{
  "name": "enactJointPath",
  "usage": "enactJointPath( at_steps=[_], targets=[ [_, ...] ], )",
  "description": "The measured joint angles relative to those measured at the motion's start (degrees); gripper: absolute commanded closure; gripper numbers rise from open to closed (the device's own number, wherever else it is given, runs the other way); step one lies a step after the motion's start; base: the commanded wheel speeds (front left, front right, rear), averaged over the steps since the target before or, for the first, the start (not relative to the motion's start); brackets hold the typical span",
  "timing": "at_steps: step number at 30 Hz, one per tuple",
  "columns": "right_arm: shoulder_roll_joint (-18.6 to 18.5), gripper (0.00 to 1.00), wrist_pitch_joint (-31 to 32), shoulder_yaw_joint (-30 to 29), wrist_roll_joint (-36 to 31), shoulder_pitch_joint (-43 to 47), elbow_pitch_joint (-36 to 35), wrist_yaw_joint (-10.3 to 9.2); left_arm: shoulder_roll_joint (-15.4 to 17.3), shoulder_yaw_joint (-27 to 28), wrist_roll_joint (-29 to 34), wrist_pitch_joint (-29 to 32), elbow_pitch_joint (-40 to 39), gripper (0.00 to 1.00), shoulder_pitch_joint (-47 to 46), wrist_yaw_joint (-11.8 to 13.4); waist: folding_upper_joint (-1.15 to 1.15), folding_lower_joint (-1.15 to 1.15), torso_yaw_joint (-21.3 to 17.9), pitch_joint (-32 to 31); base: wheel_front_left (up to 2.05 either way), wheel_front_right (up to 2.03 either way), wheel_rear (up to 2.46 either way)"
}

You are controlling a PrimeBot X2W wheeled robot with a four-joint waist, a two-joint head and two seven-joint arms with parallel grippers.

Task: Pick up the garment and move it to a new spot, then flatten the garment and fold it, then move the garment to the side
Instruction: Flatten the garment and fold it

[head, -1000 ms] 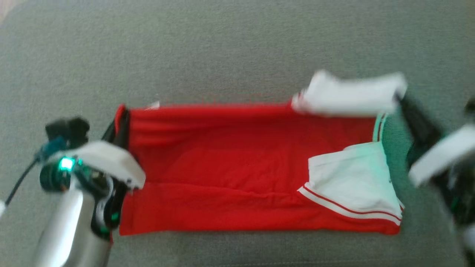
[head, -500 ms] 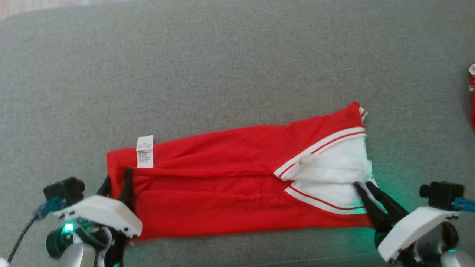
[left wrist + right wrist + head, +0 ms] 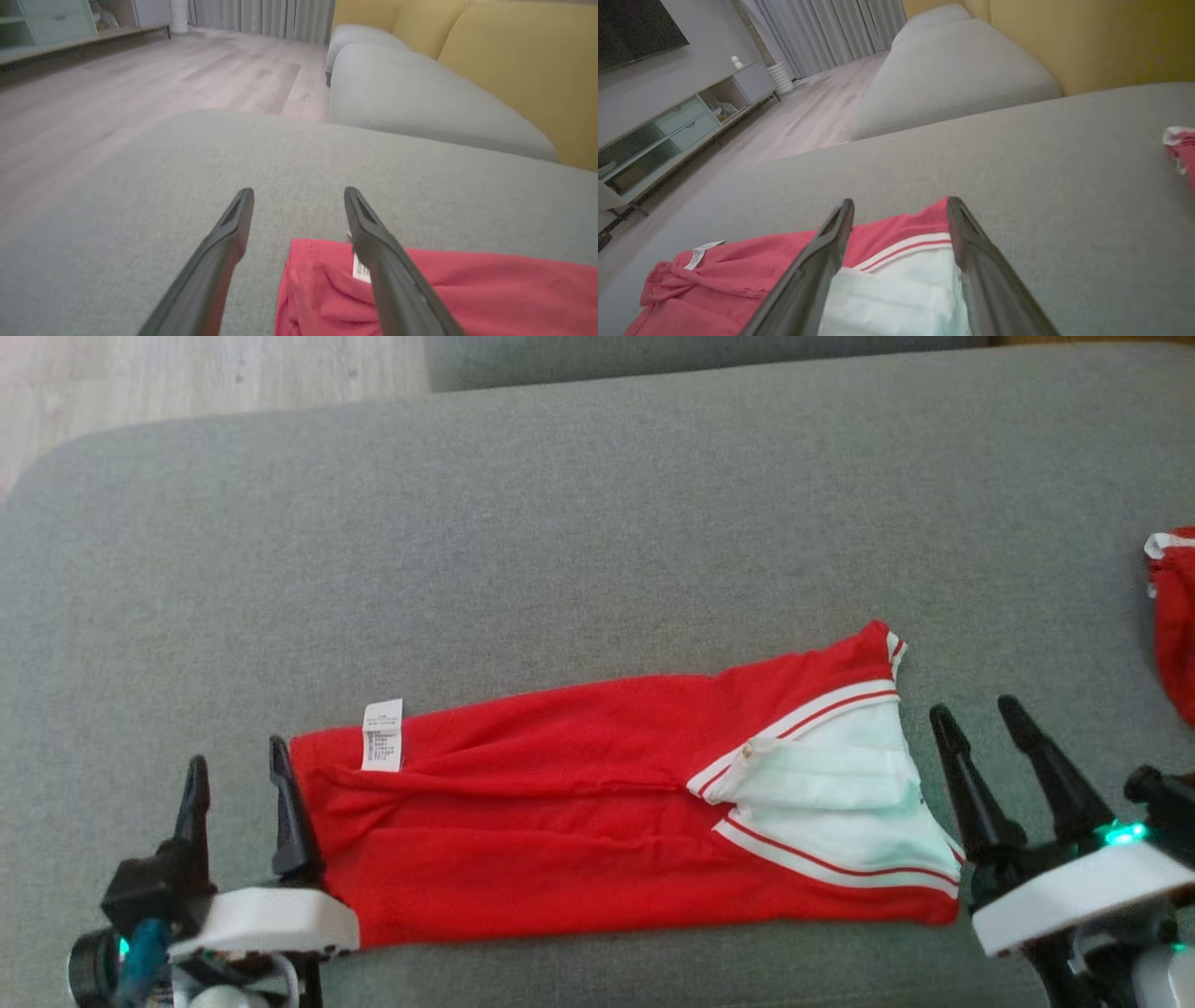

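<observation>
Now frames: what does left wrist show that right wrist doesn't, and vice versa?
Left wrist's own: the left gripper, open at the plain red end of the garment.
Right wrist's own: the right gripper, open, looking across the garment's white panel with striped trim; another red item further along the cushion; a dark screen on the wall.
Shared: the garment with its care label, the grey cushion, wooden floor, curtains.
</observation>
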Motion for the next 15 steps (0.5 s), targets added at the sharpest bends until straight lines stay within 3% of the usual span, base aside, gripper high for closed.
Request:
enactJointPath(
  at_steps=[7, 15],
  targets=[
    [0.57, 0.0, -2.21, -1.42, -5.98, -3.22, -2.29, 0.0, 1.47, -2.2, 6.32, -4.94, -2.04, 0.0, -1.29, 0.74, 0.0, 0.0, 0.47, -1.42, 0.0, 0.0, 0.0],
    [2.01, 0.0, -3.38, -2.96, -9.29, -2.93, -3.35, 0.0, 2.36, -4.85, 9.36, -2.93, -2.18, 0.0, -1.92, 1.19, 0.0, 0.01, 0.87, -1.16, 0.0, 0.0, 0.0]
  ],
)
